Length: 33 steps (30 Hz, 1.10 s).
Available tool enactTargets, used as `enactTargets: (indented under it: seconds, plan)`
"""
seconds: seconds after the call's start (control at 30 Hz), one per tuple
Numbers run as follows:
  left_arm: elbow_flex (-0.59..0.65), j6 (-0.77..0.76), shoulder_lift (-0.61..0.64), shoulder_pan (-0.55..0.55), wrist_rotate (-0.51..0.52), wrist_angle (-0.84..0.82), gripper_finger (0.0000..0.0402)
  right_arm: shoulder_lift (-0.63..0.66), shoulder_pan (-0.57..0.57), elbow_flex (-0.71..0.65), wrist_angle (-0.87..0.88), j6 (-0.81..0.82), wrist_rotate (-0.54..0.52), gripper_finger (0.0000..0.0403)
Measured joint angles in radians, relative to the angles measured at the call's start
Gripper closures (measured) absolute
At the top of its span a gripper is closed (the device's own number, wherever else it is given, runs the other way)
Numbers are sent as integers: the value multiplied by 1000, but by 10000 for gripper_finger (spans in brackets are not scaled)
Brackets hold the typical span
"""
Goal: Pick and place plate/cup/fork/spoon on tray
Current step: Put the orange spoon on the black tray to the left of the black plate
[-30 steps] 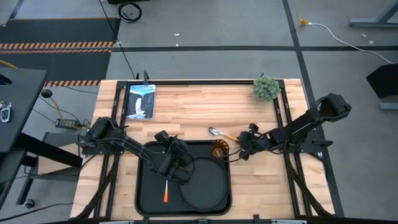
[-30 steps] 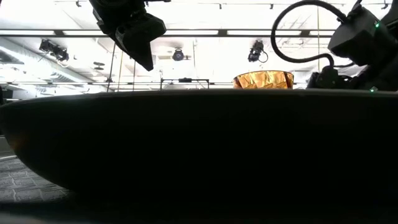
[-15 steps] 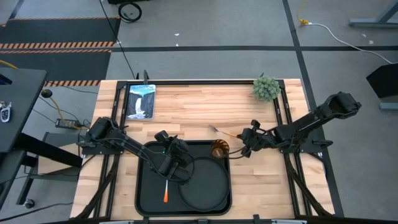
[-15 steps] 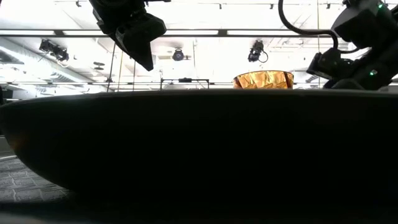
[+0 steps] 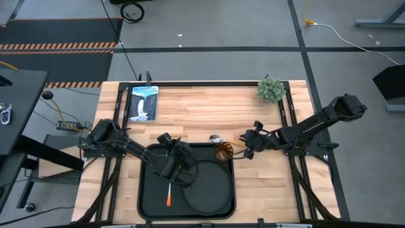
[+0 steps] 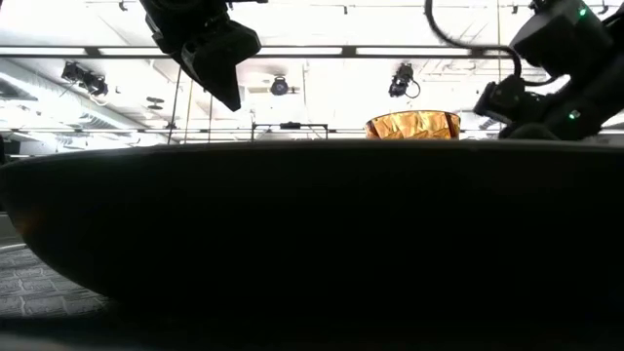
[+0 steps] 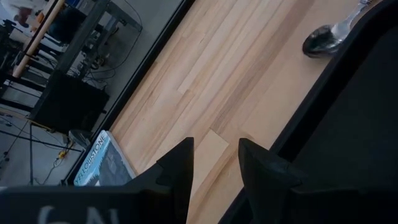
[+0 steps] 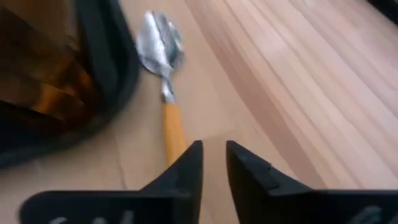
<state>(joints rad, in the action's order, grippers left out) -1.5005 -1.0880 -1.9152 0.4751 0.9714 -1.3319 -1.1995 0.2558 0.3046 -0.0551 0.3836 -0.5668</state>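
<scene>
Looking down, the spoon lies on the wood just beside the tray at its far rim near the cup, bowl away from the right gripper; the left gripper hangs over the tray. The right wrist view shows narrowly parted fingers with the handle's end running behind the left one, long axis straight ahead, bowl farthest — they do not pinch it. Closing off-centre could skid the spoon against the rim. Left wrist fingers stand spread, empty.

Shiny metal spoon, wooden table
</scene>
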Motion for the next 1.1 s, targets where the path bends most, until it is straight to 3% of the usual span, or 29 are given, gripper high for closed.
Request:
enactTargets:
  seconds: [0.3, 0.57, 0.83, 0.97, 1.1]
  plan:
    - [0, 0, 0, 0, 0, 5, 267, -51, -56, -109, -393, -200, 130, 233]
    - [0, 0, 0, 0, 0, 13, 267, -215, -96, -127, -500, -244, 207, 183]
    - [0, 1, 0, 0, 0, 14, 267, -357, -166, -125, -676, -280, 277, 182]
    - [0, 9, 0, 0, 0, 13, 267, -399, -217, -124, -735, -279, 355, 194]
    - [0, 9, 0, 0, 0, 13, 267, -417, -230, -123, -753, -282, 360, 220]
